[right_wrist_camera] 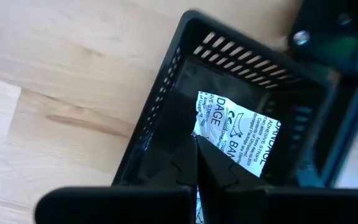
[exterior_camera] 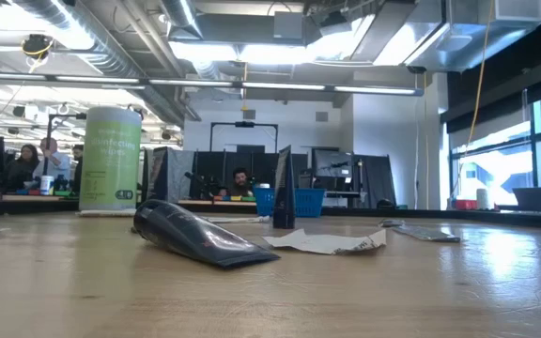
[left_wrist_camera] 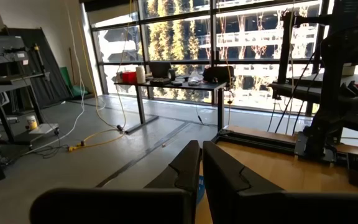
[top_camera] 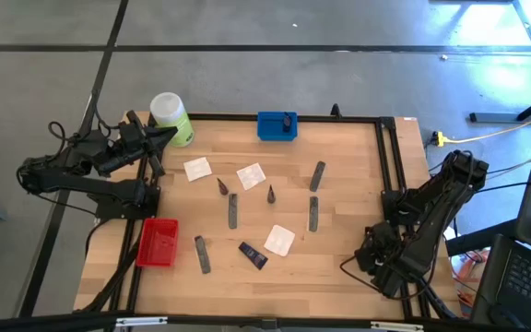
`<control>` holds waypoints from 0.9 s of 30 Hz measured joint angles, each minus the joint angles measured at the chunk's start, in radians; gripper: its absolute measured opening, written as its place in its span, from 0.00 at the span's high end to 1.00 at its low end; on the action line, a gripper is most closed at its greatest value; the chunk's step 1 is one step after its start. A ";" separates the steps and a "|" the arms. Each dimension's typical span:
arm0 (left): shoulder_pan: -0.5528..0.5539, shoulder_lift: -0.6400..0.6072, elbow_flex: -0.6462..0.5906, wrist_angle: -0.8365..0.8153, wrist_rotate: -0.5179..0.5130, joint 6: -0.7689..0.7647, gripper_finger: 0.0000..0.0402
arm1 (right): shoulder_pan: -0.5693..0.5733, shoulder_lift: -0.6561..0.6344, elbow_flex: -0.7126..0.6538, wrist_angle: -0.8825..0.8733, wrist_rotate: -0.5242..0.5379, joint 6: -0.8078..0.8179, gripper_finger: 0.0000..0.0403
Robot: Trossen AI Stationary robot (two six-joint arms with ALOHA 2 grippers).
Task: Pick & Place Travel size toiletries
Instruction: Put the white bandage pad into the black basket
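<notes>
The wooden table (top_camera: 339,267) is carrying most of the work that is left. The big green bottle (top_camera: 171,118) is standing at the far left corner, and it is not part of the job.

Three trays are waiting at the edges. The red tray (top_camera: 158,243) at the left looks empty, and what the blue tray (top_camera: 276,126) at the far edge holds cannot be told. The black tray (right_wrist_camera: 166,93), under the right arm at the near right corner, has a white packet (right_wrist_camera: 247,134) with printed text held over it, not yet placed.

The other toiletries are lying loose in the middle: four grey tubes (top_camera: 232,210), three white sachets (top_camera: 279,240), two dark cones (top_camera: 270,194) and a navy tube (top_camera: 253,255).

The left gripper (left_wrist_camera: 201,168) is resting high by the bottle, fingers nearly together and empty. The right gripper (right_wrist_camera: 199,163) is pointing into the black tray, fully closed, with the white packet pinched.
</notes>
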 joint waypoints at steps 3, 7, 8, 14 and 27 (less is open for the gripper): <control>0.000 0.000 0.000 0.000 0.000 0.000 0.96 | 0.001 0.000 -0.052 0.081 -0.016 0.000 1.00; 0.000 0.000 0.000 0.000 0.000 0.000 0.96 | 0.002 0.000 -0.128 0.169 -0.025 0.000 1.00; 0.000 0.000 0.000 0.000 0.000 0.000 0.96 | 0.002 0.000 -0.144 0.194 -0.026 0.000 1.00; 0.000 0.000 0.000 0.000 0.000 0.000 0.96 | 0.002 0.000 -0.211 0.299 -0.026 0.000 1.00; 0.000 0.000 0.000 0.000 0.000 0.000 0.96 | 0.002 -0.001 -0.214 0.310 -0.077 -0.001 0.95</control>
